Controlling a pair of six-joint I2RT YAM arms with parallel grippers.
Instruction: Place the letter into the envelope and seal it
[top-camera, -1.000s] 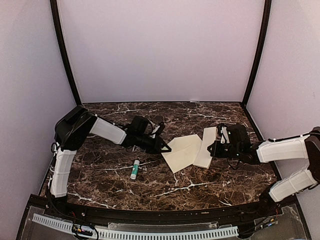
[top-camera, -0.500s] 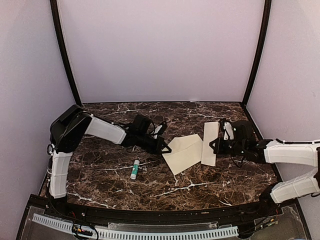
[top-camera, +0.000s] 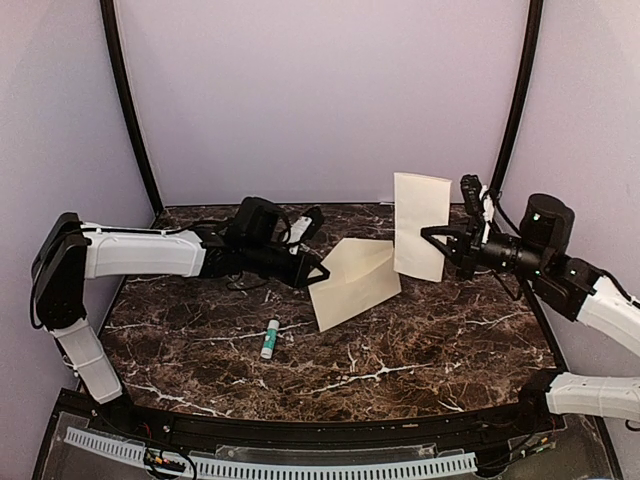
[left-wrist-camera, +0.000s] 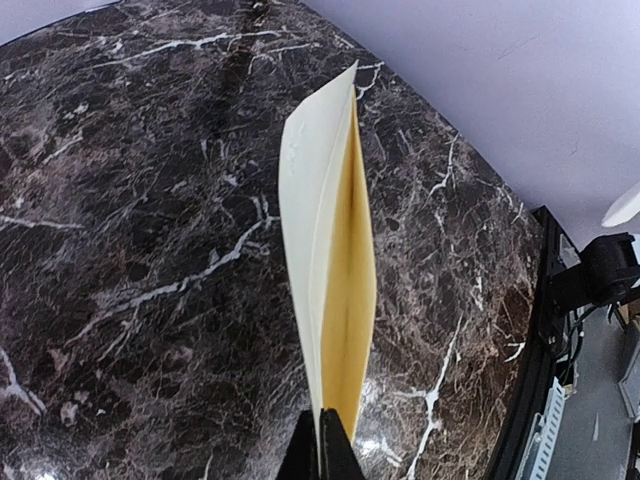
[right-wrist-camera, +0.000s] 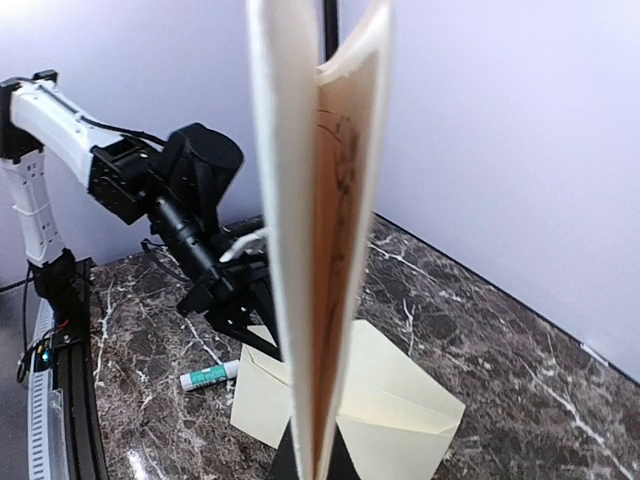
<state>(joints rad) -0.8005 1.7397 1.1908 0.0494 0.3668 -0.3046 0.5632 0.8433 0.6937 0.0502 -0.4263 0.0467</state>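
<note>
**Clerk:** Item one, nearest?

**Checker:** White ribbed strip (top-camera: 270, 465) along the near edge of the dark marbled desk (top-camera: 430, 350).

**Clerk:** Next?

**Checker:** Glue stick (top-camera: 270, 339), white body with a green band, lying flat left of centre. It is near the envelope's low corner but apart from it.

**Clerk:** Item three?

**Checker:** The envelope (top-camera: 352, 283), plain pale cream, at mid-desk. It is raised and tilted, with its left edge highest. The left pincer (top-camera: 322, 272) is clamped on that left edge, and the arm reaches in low from the left. The left wrist view shows the envelope edge-on (left-wrist-camera: 330, 290): two thin leaves gape slightly and the inside is a warmer yellow. I cannot tell whether its low corner rests on the desk.

**Clerk:** Item four?

**Checker:** The letter (top-camera: 419, 226), cream and folded, right of centre. It is held upright, clear of the desk and above the envelope's right end. The right pincer (top-camera: 432, 237) is clamped on its lower right edge. In the right wrist view its leaves (right-wrist-camera: 310, 250) bow apart and brown ornament shows on the inner face.

**Clerk:** Obstructions?

**Checker:** In that view the letter fills the centre and hides part of the envelope (right-wrist-camera: 370, 410) and of the left arm (right-wrist-camera: 170, 190) behind it. In the top view the letter's lower left edge overlaps the envelope's right tip, and I cannot tell whether they touch.

**Clerk:** Farthest?

**Checker:** Plain lilac back wall (top-camera: 320, 100).
</note>
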